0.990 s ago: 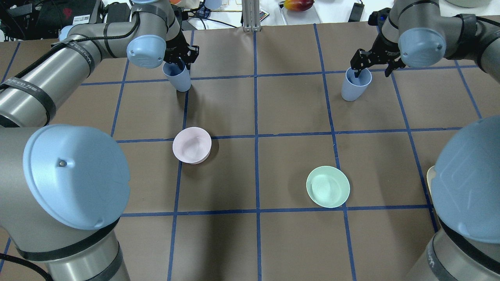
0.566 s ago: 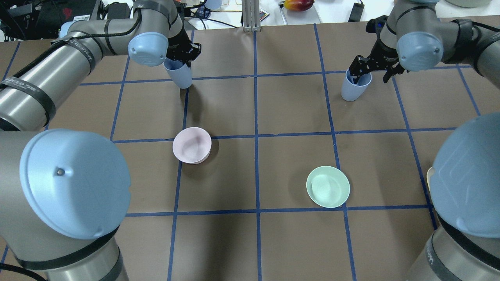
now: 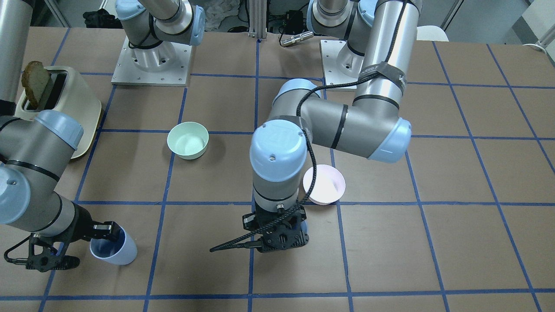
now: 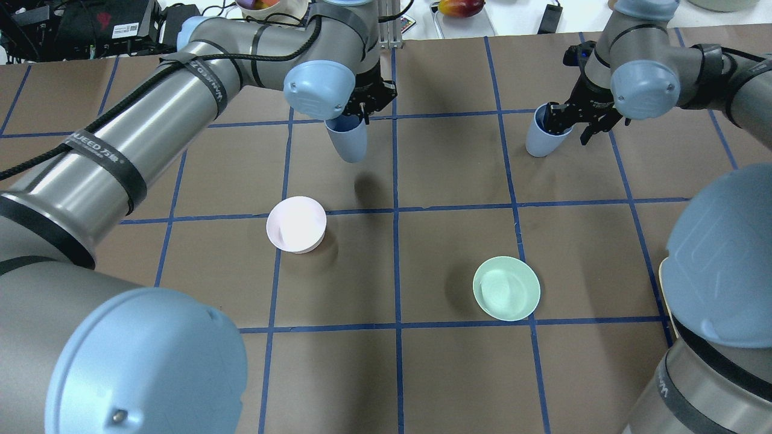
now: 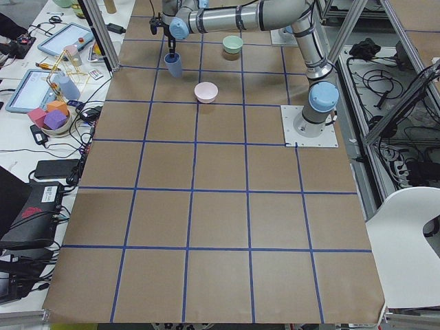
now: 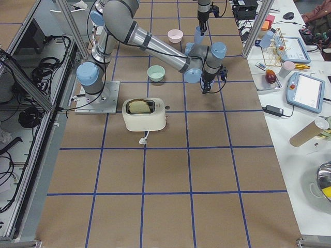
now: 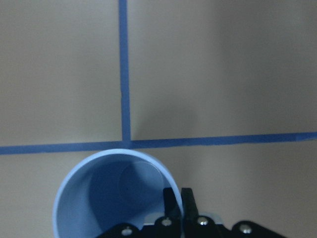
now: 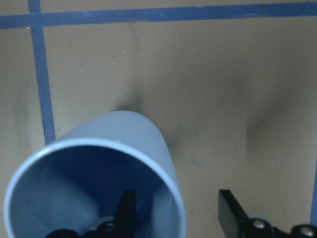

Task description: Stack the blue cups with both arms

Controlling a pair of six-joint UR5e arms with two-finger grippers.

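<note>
The silver-grey tubular left arm [image 4: 151, 138] is extended beyond the pale pink plastic bowl [image 4: 297, 224]; the matching right arm [image 4: 711, 57] is reached far to that bowl's right. One periwinkle-blue tapered plastic cup [image 4: 350, 141] is held lifted beyond the bowl, its wall pinched by the left gripper [image 7: 179, 199]. The second blue cup [image 4: 541, 138] is upright, its rim straddled by the spread fingers of the right gripper [image 4: 570, 125].
</note>
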